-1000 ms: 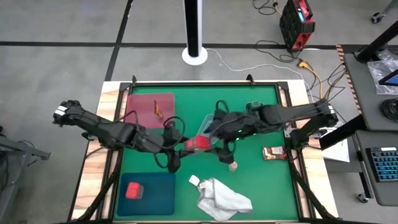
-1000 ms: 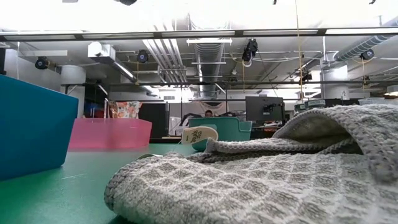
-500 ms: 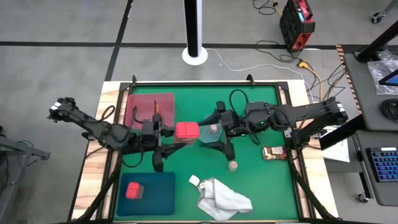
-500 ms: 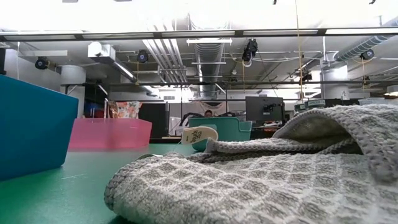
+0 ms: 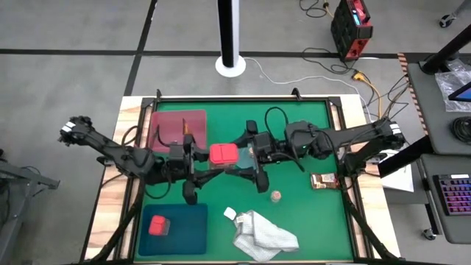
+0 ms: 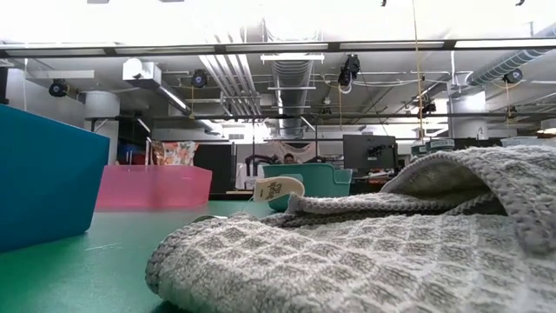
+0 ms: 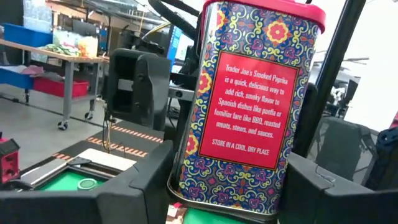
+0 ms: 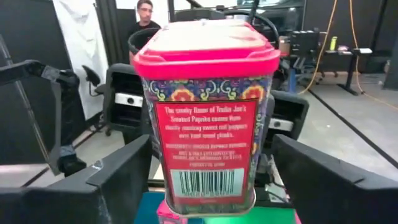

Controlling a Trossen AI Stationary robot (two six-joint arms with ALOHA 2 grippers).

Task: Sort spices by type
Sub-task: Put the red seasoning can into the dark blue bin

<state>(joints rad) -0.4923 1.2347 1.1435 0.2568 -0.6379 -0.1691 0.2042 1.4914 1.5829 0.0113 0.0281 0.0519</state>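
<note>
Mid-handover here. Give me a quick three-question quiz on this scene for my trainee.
1. True or false: the pink paprika tin is off the table, between the left gripper and the right gripper.
2. What lies on the teal tray? A) a pink block B) a green jar C) the cloth
3. Fill in: near the right arm, flat on the green table, lies a ____.
Key: 1 true; 2 A; 3 brown sachet.
</note>
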